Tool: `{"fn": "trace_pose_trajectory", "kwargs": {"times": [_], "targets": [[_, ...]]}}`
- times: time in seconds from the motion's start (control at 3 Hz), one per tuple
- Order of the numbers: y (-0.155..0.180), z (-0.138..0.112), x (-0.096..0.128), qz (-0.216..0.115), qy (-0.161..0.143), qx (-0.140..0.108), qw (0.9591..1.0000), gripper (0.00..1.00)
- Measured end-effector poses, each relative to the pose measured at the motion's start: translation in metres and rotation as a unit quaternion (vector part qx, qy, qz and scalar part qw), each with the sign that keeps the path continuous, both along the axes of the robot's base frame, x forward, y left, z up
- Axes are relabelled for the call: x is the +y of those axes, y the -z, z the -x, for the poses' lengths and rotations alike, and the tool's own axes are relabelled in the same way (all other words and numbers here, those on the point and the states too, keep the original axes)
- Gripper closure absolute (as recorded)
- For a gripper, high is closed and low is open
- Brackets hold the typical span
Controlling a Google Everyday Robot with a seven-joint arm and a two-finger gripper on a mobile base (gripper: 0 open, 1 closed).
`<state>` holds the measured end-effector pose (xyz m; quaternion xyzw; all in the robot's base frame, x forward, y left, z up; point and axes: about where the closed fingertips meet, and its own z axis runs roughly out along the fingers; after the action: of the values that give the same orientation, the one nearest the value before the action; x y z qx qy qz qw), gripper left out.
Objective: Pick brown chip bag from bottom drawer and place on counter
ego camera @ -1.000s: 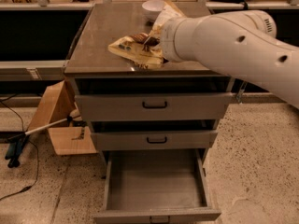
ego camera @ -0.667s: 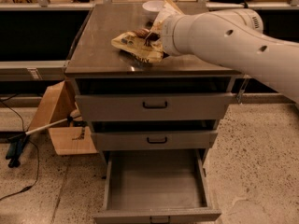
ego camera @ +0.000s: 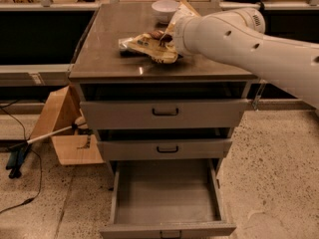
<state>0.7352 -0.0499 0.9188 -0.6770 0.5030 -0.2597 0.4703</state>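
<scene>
Where counter [ego camera: 107, 31] shines, claw [ego camera: 163, 38] hangs above.

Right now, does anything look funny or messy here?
The bottom drawer hangs wide open and empty. The brown chip bag lies crumpled on the counter, with the end effector at its right end.
</scene>
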Motion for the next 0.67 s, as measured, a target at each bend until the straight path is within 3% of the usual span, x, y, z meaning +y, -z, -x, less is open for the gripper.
{"fn": "trace_pose_trajectory", "kwargs": {"times": [0.67], "targets": [[0.034, -0.031, -0.010, 0.006, 0.019, 0.025, 0.9995, 0.97]]}}
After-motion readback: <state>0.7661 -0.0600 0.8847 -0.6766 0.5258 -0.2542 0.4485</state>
